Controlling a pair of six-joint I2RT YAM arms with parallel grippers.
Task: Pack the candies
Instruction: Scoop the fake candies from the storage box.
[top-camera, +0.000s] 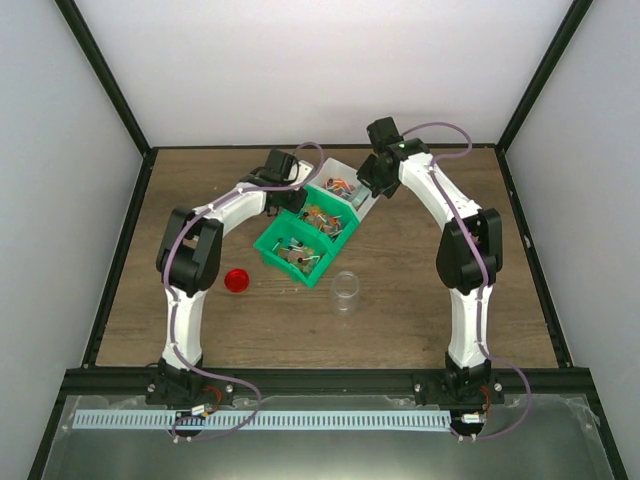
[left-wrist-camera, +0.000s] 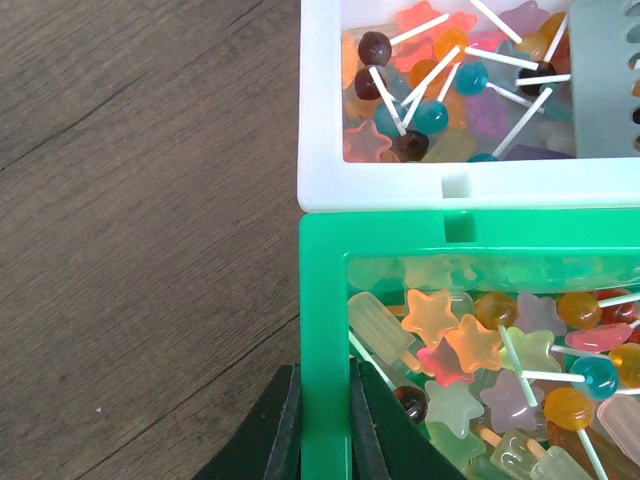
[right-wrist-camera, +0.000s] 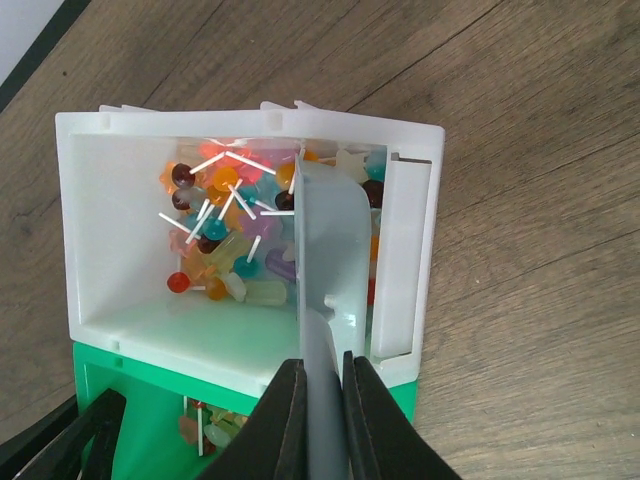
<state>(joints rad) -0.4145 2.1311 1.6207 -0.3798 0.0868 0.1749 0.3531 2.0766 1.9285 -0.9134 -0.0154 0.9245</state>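
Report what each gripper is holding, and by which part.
Left gripper clamps the green bin by one wall. Right gripper holds the scoop by its handle, the head down in the white bin among the candies.

Bright, even light is flooding the brown wood-grain table (top-camera: 420, 300), throwing soft shadows, while the translucent coloured candies (left-wrist-camera: 470, 345) are gleaming in sharp focus.
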